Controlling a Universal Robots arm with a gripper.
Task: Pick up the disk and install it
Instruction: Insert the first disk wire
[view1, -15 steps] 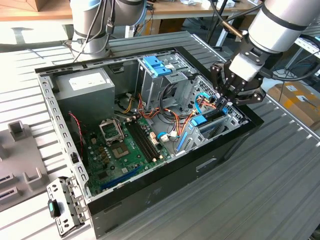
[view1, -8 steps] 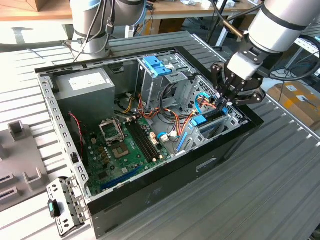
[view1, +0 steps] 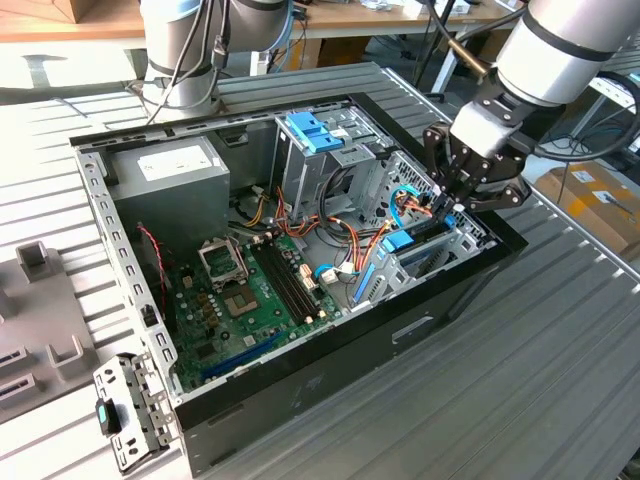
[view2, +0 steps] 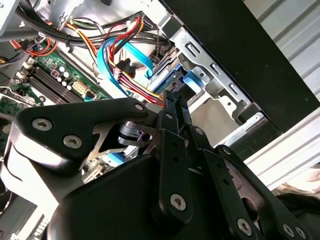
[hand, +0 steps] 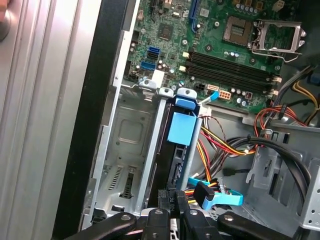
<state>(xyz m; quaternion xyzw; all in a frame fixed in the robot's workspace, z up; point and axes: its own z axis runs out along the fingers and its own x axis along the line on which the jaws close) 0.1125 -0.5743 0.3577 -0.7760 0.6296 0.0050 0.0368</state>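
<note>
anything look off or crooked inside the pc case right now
Nothing stands out. The disk sits on edge in its bay, lined up with the cage walls, with the gripper at its end. The cables beside it run loose but none looks pinched.

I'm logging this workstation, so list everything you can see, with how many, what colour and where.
Computer case: one, black, open on the slatted table.
Motherboard: one, green, on the case floor.
Power-supply box: one, grey, in the case's far corner at the exterior view's left.
Drive cage bracket: one, light blue, atop the metal cage at the back.
Disk: one, with blue rails, standing on edge in the metal bay by the case's front wall.
Cables: a bundle, blue, red, yellow and orange, beside the bay.
Metal side bracket: one, silver, on the table by the case corner.
Gripper: one, black, at the disk's end.
</note>
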